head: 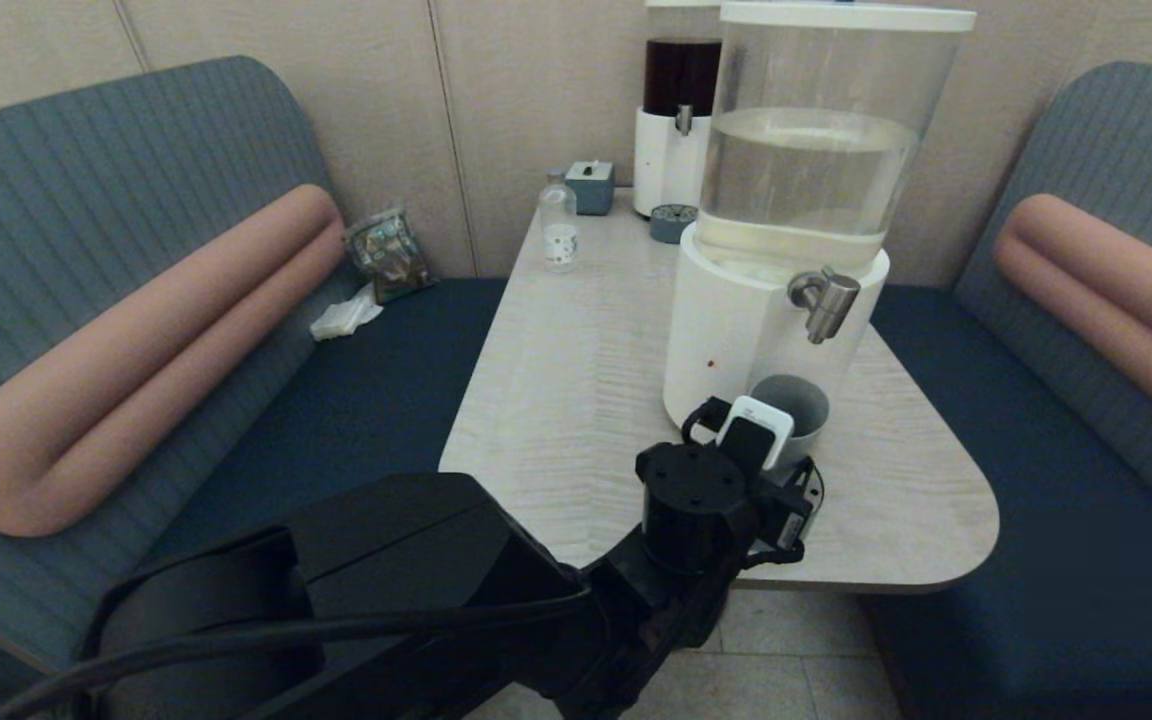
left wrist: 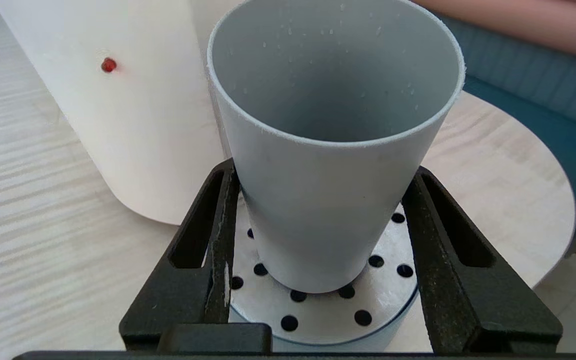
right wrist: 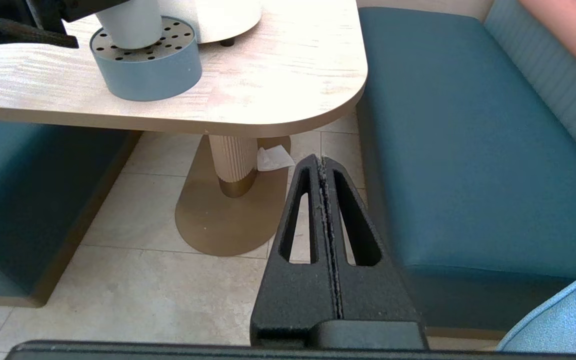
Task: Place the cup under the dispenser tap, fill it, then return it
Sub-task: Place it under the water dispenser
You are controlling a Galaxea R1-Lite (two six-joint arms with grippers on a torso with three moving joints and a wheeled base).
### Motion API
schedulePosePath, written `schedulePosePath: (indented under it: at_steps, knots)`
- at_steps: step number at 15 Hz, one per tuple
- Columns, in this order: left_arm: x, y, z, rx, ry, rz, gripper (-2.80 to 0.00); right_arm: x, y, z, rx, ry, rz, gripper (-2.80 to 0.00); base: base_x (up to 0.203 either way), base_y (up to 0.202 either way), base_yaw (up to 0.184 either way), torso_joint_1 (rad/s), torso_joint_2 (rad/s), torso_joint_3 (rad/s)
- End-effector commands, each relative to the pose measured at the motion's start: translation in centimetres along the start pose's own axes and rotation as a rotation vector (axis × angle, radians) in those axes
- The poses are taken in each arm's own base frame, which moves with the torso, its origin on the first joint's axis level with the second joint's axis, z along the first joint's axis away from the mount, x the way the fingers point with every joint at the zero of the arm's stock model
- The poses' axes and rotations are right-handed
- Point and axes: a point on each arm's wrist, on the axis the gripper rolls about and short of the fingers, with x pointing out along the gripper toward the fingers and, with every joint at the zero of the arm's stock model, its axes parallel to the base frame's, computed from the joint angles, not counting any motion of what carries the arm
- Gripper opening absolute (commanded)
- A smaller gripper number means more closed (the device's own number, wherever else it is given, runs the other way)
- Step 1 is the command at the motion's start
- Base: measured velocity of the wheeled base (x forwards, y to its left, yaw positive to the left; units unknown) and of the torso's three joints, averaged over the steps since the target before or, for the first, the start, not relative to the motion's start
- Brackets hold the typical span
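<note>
The left arm's black housing [head: 406,590] fills the near foreground of the head view, reaching forward to the table's near edge. The left gripper [left wrist: 318,240] is seen clamped on the cup [left wrist: 328,165], one black finger [left wrist: 218,240] pressed against each side of the grey-blue wall at its lower half. The cup is held upright, its base resting on the perforated steel top of the round drip tray [left wrist: 318,310], and water droplets are visible on its inner wall. In the head view the cup [head: 798,400] is placed directly below the dispenser tap [head: 824,300], a short steel spout bent downward from the white base of the large dispenser [head: 736,340]; the clear tank [head: 816,140] above is shown roughly half full. A small red dot [left wrist: 108,64] is marked on the white base, just left of the cup.

Farther along the table [head: 586,380], a small clear bottle [head: 558,232], a small grey box [head: 590,186] and a second dispenser with dark liquid [head: 678,120] are set near the wall. A packet [head: 391,252] and a crumpled tissue [head: 344,318] lie on the left bench.

The right gripper [right wrist: 324,165] is parked low beside the table on the right, over the floor, its fingers pressed together with nothing between them.
</note>
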Motion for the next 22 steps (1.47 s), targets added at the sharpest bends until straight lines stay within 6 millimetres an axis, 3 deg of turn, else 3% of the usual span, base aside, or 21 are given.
schedulePosePath:
  at_steps: [1,22]
  knots:
    - [0.11,0.07,0.25,-0.003,-0.014,0.005,-2.80,0.01,0.00,0.01,0.000,0.001,0.000,-2.80,0.000,0.000,0.000,0.000,0.00,0.000]
    - [0.84,0.64,0.29,0.007,-0.026,0.030,-2.80,0.01,0.00,0.01,0.000,0.001,0.000,-2.80,0.000,0.000,0.000,0.000,0.00,0.000]
